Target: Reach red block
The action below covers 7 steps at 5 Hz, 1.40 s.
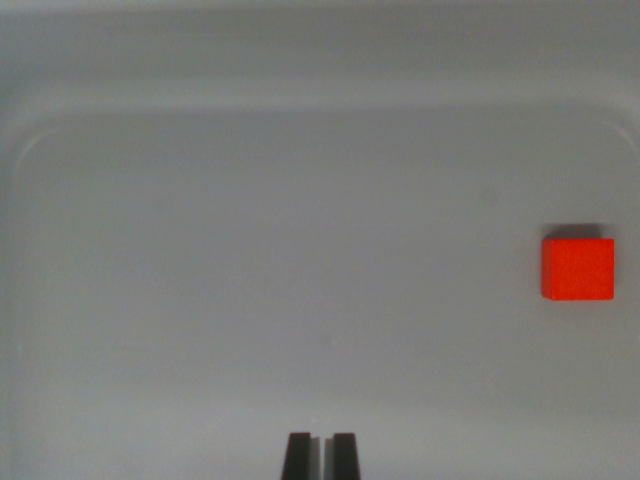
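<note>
One tray (120,200), pale grey, rounded corners, fills wrist view. Tool (321,455) at bottom centre: dark fingertips nearly together (thin gap only), holding nothing. Red block (577,269) far at wrist view's right, flat on tray, well apart from tool.

Pale grey tray (150,200), rounded corners

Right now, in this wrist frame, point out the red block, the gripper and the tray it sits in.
red block (577,269): wrist view, centre of its top face.
gripper (321,455): wrist view, midway between the two dark fingertips, which stand nearly together.
tray (30,140): wrist view, curved rim at the upper left corner.
</note>
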Each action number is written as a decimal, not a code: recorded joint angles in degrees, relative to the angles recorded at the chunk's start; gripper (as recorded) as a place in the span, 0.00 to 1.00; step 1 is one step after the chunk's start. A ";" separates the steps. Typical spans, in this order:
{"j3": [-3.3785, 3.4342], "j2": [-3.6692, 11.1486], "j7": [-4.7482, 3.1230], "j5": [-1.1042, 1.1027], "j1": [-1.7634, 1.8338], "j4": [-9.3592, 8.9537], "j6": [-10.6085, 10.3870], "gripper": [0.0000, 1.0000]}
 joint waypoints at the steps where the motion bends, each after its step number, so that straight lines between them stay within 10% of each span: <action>1: -0.29 0.91 -0.37 0.04 -0.47 -0.79 -1.73 0.00; 7: -1.33 4.27 -1.71 0.18 -2.20 -3.70 -8.08 0.00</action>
